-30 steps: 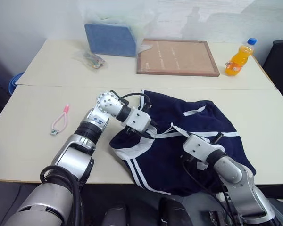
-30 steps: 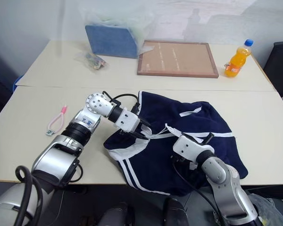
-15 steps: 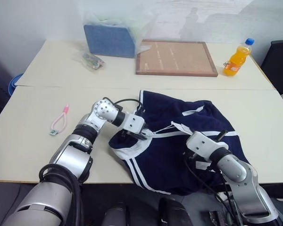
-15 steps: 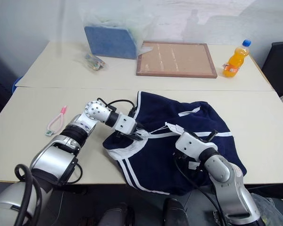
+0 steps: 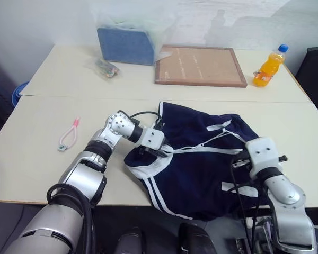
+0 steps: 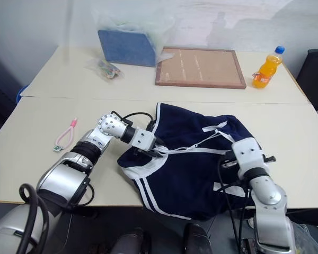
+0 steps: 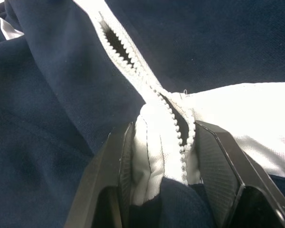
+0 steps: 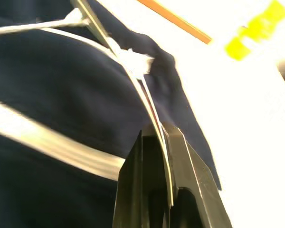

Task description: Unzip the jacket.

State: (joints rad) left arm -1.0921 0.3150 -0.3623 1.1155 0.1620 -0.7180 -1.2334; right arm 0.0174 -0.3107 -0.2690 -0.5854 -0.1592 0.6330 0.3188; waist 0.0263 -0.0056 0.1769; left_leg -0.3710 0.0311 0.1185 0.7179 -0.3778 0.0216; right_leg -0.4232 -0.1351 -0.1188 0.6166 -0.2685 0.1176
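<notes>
A: What sits at the left of the frame?

B: A pink looped cord (image 5: 68, 139) lies on the pale table (image 5: 37, 159), mid-left. Above it, a small clear packet (image 5: 105, 67), then a blue folded cloth in a plastic bag (image 5: 124, 45) at upper centre-left.

A: And the left gripper (image 7: 157, 156)?

B: Clenched on the white zipper band of the jacket (image 5: 196, 169), near the collar, left of centre. The wrist view shows the teeth parted beside its fingers (image 7: 115, 171).

A: Where is the jacket?

B: Crumpled at lower centre, hanging over the table's near edge.

A: The right gripper (image 8: 154, 142)?

B: Lower right, pinched shut on a thin white strip of the jacket, pulled taut. A framed corkboard (image 5: 200, 65) and an orange bottle (image 5: 268, 65) stand upper right.
</notes>
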